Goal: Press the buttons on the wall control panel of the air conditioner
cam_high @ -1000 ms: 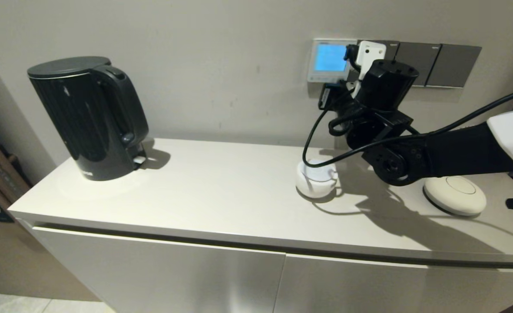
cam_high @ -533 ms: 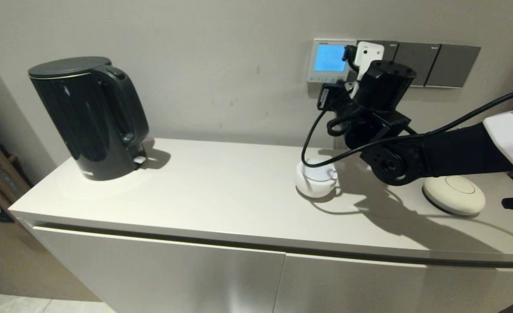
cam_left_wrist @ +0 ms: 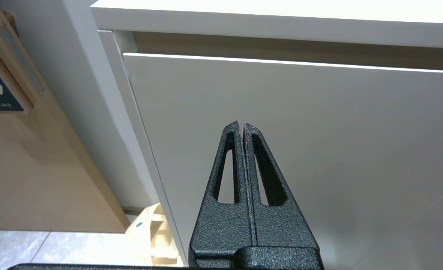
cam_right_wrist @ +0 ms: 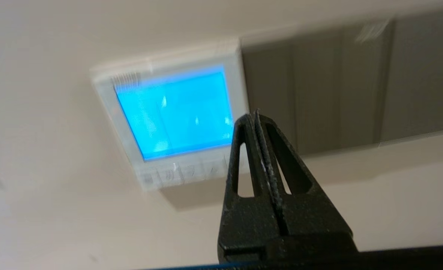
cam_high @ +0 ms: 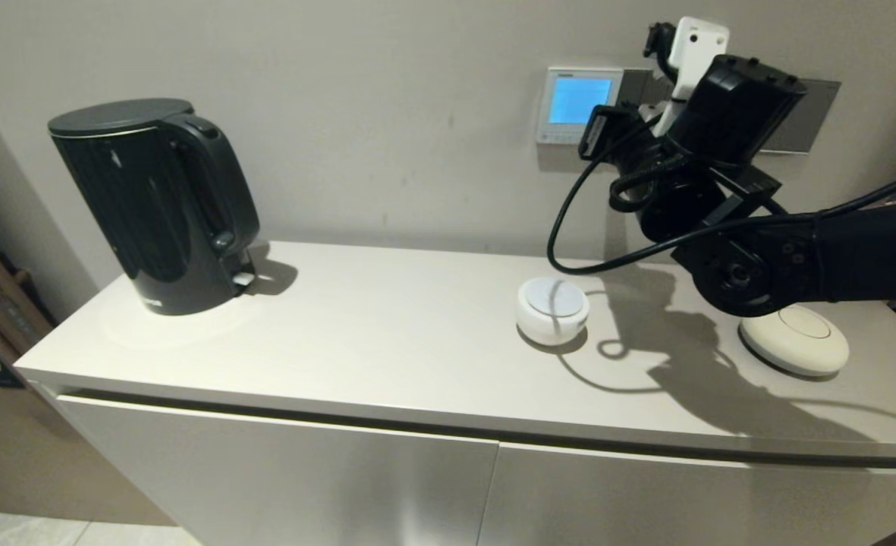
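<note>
Blue-lit control panel beyond closed right gripper

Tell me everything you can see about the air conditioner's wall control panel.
The air conditioner's wall control panel is a small square unit with a white, plastic-looking frame, mounted flat on the beige wall. Its screen glows blue; the digits are unreadable. A row of small pale buttons runs along its bottom edge. Dark grey switch plates adjoin one side. Nothing visibly touches it.
</note>
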You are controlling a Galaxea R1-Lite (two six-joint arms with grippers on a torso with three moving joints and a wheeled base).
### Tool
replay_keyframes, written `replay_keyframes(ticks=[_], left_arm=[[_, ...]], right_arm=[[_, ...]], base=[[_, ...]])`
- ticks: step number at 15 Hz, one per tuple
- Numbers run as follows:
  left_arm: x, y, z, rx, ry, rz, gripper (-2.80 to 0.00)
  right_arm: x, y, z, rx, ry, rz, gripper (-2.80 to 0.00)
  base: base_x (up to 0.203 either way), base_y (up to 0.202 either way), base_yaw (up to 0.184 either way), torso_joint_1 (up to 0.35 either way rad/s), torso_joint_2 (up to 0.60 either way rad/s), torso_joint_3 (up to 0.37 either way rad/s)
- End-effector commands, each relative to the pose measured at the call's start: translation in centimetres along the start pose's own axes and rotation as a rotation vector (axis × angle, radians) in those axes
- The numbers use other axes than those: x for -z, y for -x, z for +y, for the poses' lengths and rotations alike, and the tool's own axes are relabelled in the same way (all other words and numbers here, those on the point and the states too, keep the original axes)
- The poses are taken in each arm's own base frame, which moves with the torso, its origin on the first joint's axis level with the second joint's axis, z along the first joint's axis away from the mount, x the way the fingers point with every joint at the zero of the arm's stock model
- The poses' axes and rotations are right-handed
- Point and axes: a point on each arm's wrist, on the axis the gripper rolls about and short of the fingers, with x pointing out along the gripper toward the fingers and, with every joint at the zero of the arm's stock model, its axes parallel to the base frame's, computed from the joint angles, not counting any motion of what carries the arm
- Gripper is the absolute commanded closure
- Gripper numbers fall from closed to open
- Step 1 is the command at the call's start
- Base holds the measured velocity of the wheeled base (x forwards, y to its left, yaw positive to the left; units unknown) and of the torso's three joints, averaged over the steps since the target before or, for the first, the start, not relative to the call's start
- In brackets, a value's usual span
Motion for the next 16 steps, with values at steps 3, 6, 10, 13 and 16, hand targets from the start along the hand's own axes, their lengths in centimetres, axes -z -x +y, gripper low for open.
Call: replay_keyframes(ticks=[3,6,10,13,16], left_arm=[[0.0,0.0,0.0,-0.001,0.0,0.001,0.0],[0.0,0.0,0.0,-0.001,0.0,0.001,0.0],[0.0,0.0,0.0,0.0,0.0,0.0,0.0],[0.0,0.0,0.0,-0.002,0.0,0.0,0.0],[0.0,0.0,0.0,0.0,0.0,0.001,0.0]], right_arm=[[-4.7,1.2,-2.0,0.026,-0.014,-0.054,0.0],[-6.7,1.5,-4.3,0.071,0.013,-0.059,0.0],[-10.2,3.1,-6.6,0.106,0.024,-0.079,0.0],[-11.6,5.0,-7.7,0.106,0.04,-0.064,0.0],[-12.8,7.6,-9.2,0.106,0.054,-0.043,0.0]], base=[[0.0,0.0,0.0,0.0,0.0,0.0],[0.0,0.0,0.0,0.0,0.0,0.0],[0.0,0.0,0.0,0.0,0.0,0.0],[0.0,0.0,0.0,0.0,0.0,0.0],[0.0,0.0,0.0,0.0,0.0,0.0]])
